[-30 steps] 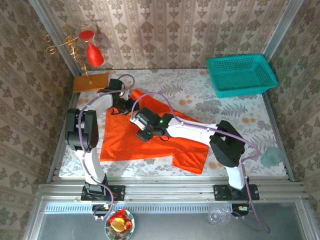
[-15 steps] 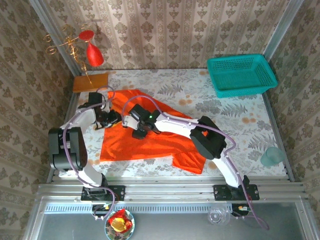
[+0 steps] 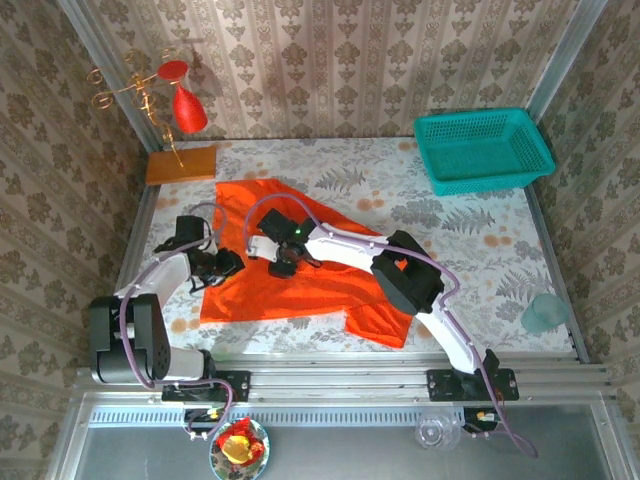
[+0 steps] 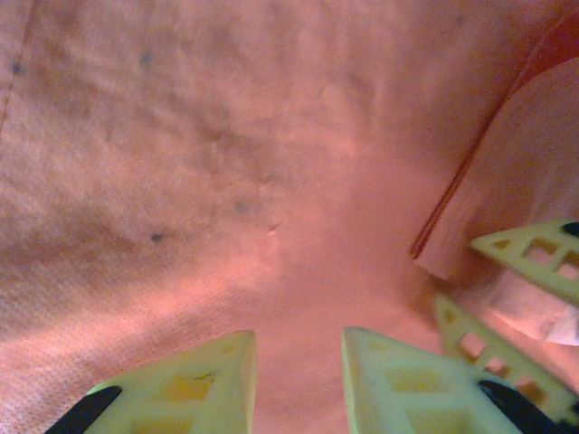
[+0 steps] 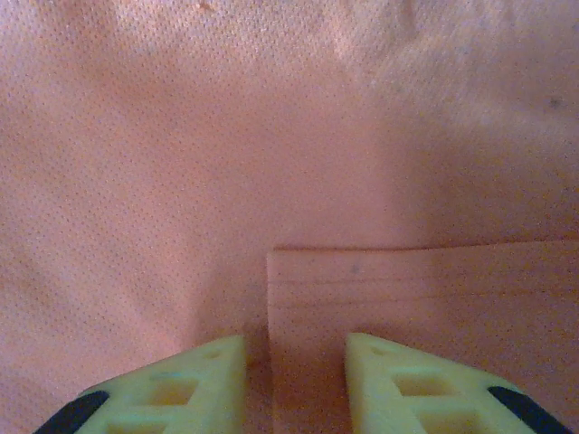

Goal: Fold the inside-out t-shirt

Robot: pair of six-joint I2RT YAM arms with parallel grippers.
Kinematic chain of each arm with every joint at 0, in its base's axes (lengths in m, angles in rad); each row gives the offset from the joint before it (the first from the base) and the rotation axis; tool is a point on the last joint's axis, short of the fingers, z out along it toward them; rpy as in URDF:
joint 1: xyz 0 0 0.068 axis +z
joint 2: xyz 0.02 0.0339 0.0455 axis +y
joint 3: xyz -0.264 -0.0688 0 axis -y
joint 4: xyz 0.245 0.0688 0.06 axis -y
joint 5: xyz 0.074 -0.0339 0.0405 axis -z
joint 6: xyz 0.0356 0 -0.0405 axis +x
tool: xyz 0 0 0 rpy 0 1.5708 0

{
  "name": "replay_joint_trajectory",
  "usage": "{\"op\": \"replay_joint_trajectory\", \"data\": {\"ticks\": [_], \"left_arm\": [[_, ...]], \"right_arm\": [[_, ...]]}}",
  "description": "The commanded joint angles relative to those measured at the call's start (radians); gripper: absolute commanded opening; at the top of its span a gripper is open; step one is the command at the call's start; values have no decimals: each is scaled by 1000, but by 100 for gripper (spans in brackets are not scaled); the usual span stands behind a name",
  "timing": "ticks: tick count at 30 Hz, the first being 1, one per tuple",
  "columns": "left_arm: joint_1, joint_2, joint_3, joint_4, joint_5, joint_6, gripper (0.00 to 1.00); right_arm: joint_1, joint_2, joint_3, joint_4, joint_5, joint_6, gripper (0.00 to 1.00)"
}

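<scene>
The orange-red t-shirt (image 3: 300,295) lay spread on the floral table (image 3: 460,250), soft, light and wrinkly. My left pincer (image 4: 298,336) and right pincer (image 5: 294,339) each stood slightly parted over it, gripping nothing I could see. I judged the hemmed edge (image 5: 407,271) by my right fingertips the best hold.

The bright orange-red t-shirt (image 3: 300,290) lies spread mostly flat and wrinkled on the left half of the tabletop (image 3: 460,265), reaching from near the far-left corner toward the near edge, with 1 short sleeve (image 3: 380,322) sticking out at its near-right side and a stitched hem (image 5: 416,271) folded over the cloth
</scene>
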Motion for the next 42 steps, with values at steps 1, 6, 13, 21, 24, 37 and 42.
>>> {"op": "replay_joint_trajectory", "data": {"ticks": [1, 6, 13, 21, 24, 37, 42], "left_arm": [[-2, -25, -50, 28, -20, -49, 31], [9, -42, -123, 79, -40, -81, 31], [32, -36, -168, 94, -60, -89, 29], [46, -38, -148, 59, -62, -76, 29], [46, -42, -124, 38, -57, -72, 29], [45, -82, -14, -105, -93, -13, 30], [46, -104, -3, -113, -102, 12, 32]], "right_arm": [[-15, 1, 31, -24, -5, -7, 21], [-29, -56, 37, -9, -36, 10, 4], [-82, -127, 43, -11, -92, 36, 0], [-284, -178, 64, 41, -117, 97, 0], [-394, -133, 148, 23, -94, 92, 0], [-604, 304, 855, 19, 570, 22, 35], [-591, 185, 740, -55, 571, 123, 74]]}}
